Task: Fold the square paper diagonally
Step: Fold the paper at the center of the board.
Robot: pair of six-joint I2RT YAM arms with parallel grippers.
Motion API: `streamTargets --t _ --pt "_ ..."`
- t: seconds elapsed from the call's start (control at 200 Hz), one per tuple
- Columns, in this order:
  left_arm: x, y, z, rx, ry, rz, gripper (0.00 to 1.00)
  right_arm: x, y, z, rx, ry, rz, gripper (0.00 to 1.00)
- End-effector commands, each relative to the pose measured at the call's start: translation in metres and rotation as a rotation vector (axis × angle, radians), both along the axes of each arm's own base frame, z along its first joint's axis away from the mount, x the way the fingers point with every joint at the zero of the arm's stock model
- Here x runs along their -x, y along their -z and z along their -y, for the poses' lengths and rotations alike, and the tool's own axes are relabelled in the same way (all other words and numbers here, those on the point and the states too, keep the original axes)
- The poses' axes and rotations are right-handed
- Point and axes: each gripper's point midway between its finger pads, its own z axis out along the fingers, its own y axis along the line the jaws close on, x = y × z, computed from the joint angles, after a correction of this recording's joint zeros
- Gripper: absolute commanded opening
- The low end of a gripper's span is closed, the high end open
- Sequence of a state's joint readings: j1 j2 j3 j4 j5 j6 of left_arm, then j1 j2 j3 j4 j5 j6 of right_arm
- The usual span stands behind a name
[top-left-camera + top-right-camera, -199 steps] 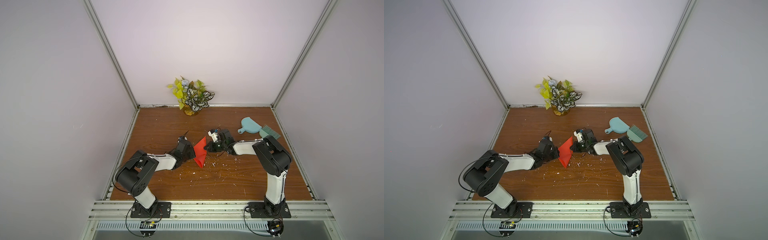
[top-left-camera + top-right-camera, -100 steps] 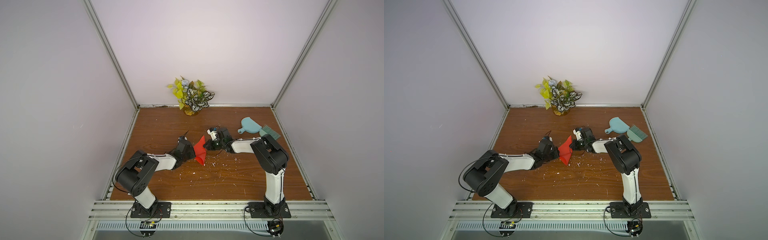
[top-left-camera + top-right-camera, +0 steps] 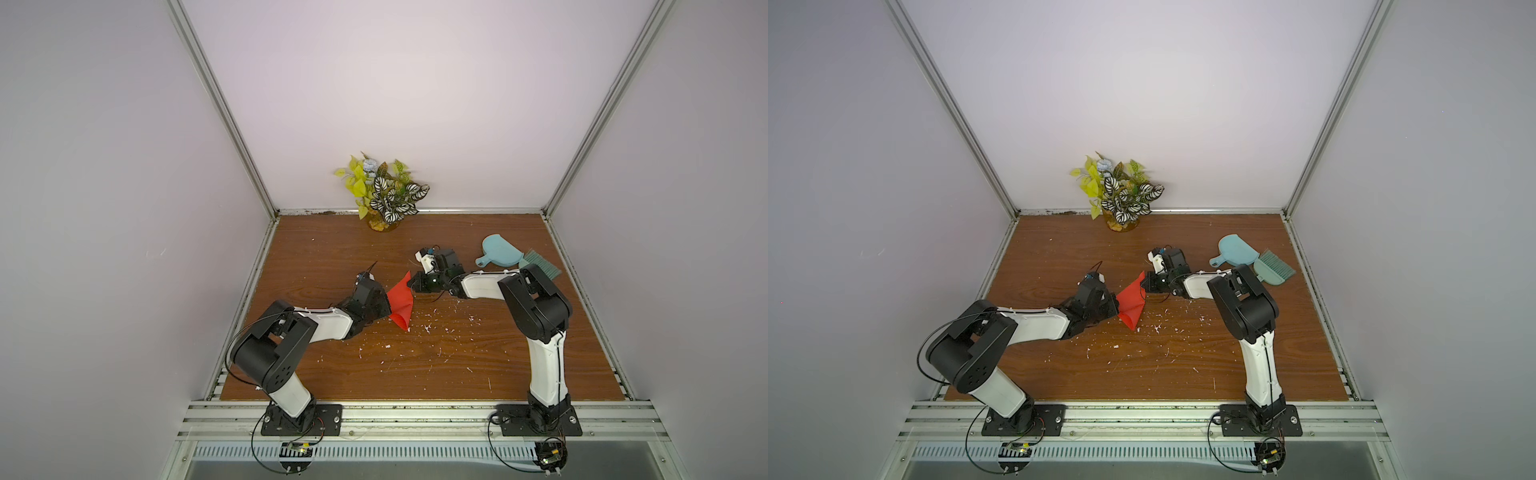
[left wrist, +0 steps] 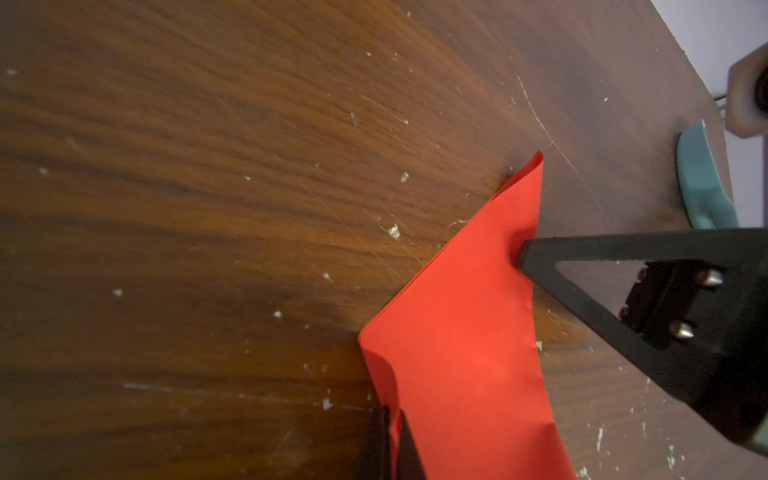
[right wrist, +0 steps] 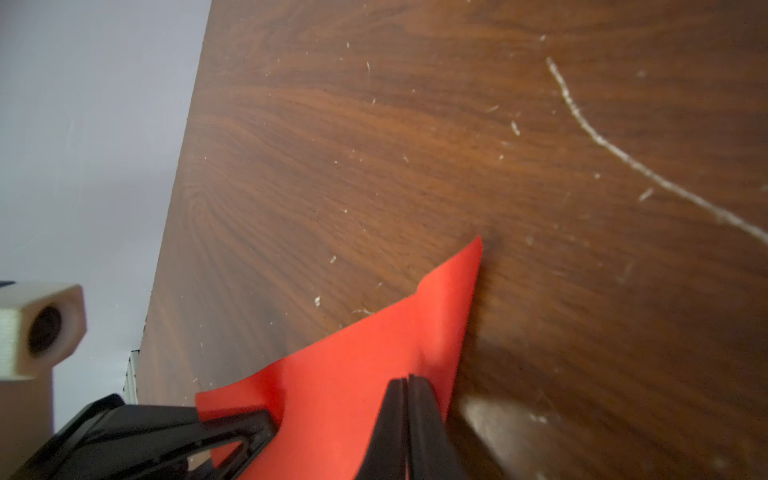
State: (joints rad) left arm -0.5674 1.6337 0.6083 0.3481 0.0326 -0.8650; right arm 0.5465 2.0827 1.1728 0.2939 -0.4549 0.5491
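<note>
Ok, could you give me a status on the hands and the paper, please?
Left hand shut on paper. Right hand shut on its far side. Paper loosely doubled between them, not pressed flat. Dustpan and brush lie apart, to the right.

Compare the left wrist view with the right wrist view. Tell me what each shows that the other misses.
Only the left wrist view: the blue dustpan. Only the right wrist view: the left arm's beige camera block. Both: the red paper over the wooden table, pinched by the shut left gripper and shut right gripper.
</note>
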Motion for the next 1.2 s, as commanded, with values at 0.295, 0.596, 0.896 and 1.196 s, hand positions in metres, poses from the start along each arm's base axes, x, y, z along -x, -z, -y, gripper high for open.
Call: streamTargets --t 0.295,0.596,0.896,1.196 --pt "0.005 0.008 -0.003 -0.010 -0.003 -0.022 0.01 -0.029 0.003 0.009 0.020 0.029 0.011 0.08" --pt "0.004 0.008 -0.003 -0.013 -0.005 -0.021 0.01 -0.045 0.007 0.014 0.023 0.057 0.005 0.08" --pt "0.004 0.007 -0.003 -0.010 -0.007 -0.021 0.01 -0.060 0.006 0.021 0.014 0.085 0.012 0.08" --pt "0.002 0.004 -0.003 -0.002 -0.023 -0.014 0.01 -0.079 -0.039 0.033 0.005 0.094 0.092 0.10"
